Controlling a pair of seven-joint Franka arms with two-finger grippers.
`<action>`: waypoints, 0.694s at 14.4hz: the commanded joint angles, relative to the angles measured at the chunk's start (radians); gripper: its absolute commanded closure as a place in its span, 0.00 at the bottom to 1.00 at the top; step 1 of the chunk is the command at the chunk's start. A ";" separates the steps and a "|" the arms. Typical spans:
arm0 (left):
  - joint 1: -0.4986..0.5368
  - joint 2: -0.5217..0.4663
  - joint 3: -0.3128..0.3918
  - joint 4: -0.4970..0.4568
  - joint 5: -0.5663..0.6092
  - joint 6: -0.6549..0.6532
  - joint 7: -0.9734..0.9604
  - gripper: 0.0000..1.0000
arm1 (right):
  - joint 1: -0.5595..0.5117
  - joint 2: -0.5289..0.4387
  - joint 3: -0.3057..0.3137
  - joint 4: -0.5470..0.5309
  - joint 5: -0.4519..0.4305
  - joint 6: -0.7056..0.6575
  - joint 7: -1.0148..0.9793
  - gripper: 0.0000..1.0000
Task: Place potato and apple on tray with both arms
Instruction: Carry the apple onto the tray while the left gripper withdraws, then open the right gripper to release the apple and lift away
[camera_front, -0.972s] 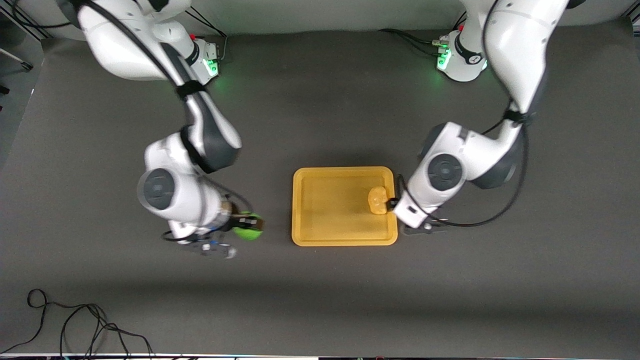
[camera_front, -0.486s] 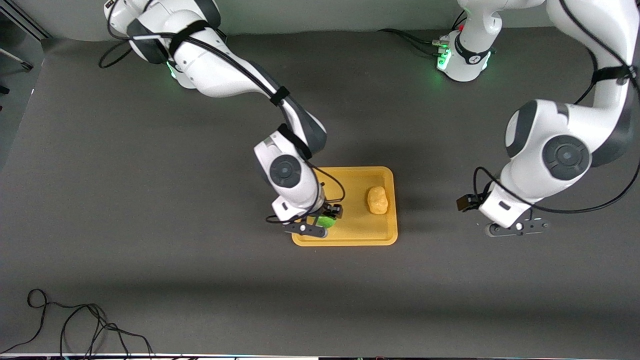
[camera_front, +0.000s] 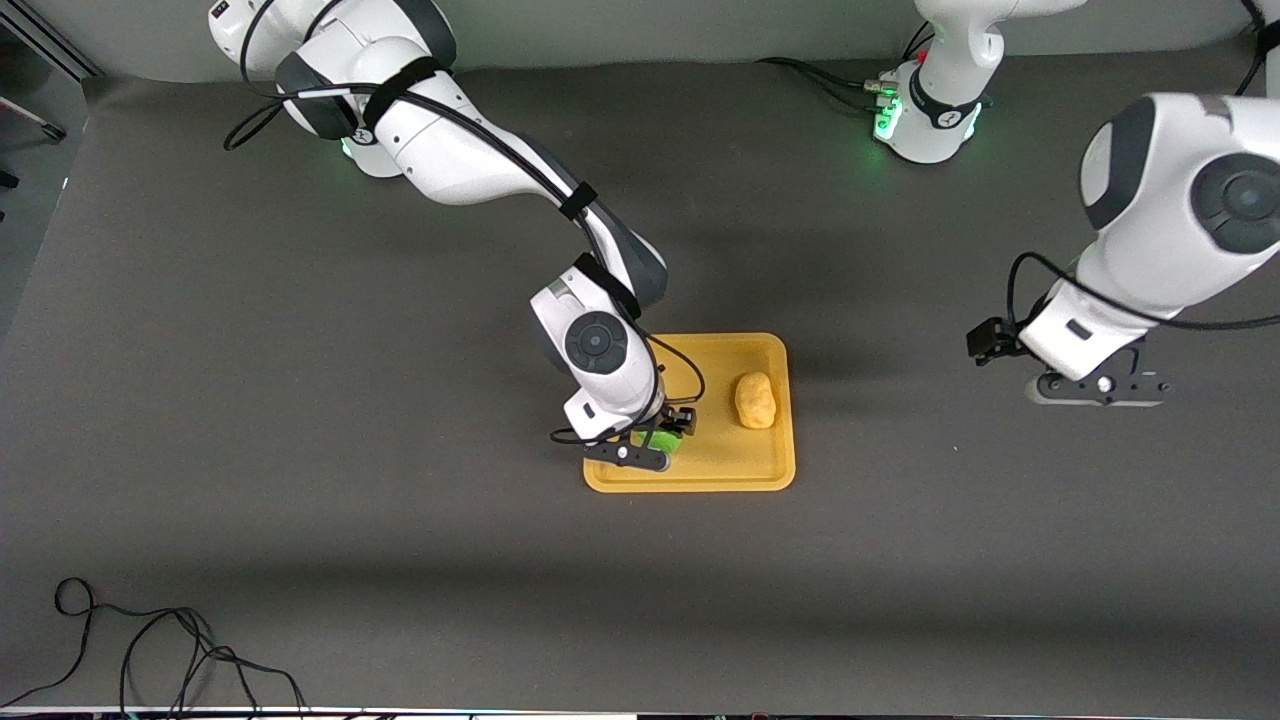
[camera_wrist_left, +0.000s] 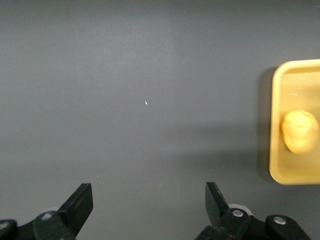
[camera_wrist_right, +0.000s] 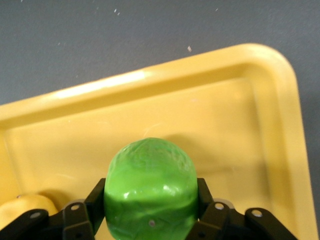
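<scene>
The table (camera_front: 300, 400) is a flat dark grey surface; it carries the tray and both of my arms' bases.

The tray (camera_front: 700, 478) lies near the middle of the table. It is rigid plastic with a low raised rim, so I judge that items set inside it will not roll off.

My right arm (camera_front: 470, 170) reaches from its base to the tray's corner nearest the front camera, at the right arm's end. My left arm (camera_front: 1180, 210) is clear of the tray and is still moving up and away at its own end of the table.

My left claw (camera_wrist_left: 145, 210) is high over bare table, fingers spread wide and holding nothing.

My right claw (camera_wrist_right: 150, 212) is low over the tray floor and closed on the apple (camera_wrist_right: 149, 192). The fingers clamp its widest part, one on each flank. The apple is glossy and slightly bumpy (a smooth skin may slip under a light grip), so a hold across the middle looks correct. It appears light and firm. Whether it touches the tray floor yet, I cannot tell.

The potato (camera_front: 755, 400) rests on the tray floor toward the left arm's end, well apart from the apple. Its lumpy, matt surface should resist rolling. I judge its placement complete; only release of the apple remains.
</scene>
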 joint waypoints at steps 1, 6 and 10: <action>0.056 -0.076 -0.005 0.007 -0.067 -0.093 0.095 0.00 | 0.013 0.013 -0.007 0.018 -0.021 -0.012 0.030 0.00; 0.105 -0.122 0.014 0.037 -0.072 -0.156 0.155 0.00 | -0.002 -0.041 -0.020 0.005 -0.022 -0.092 0.017 0.00; 0.111 -0.133 0.020 0.034 -0.069 -0.158 0.161 0.00 | -0.104 -0.185 -0.064 0.002 -0.018 -0.296 -0.132 0.00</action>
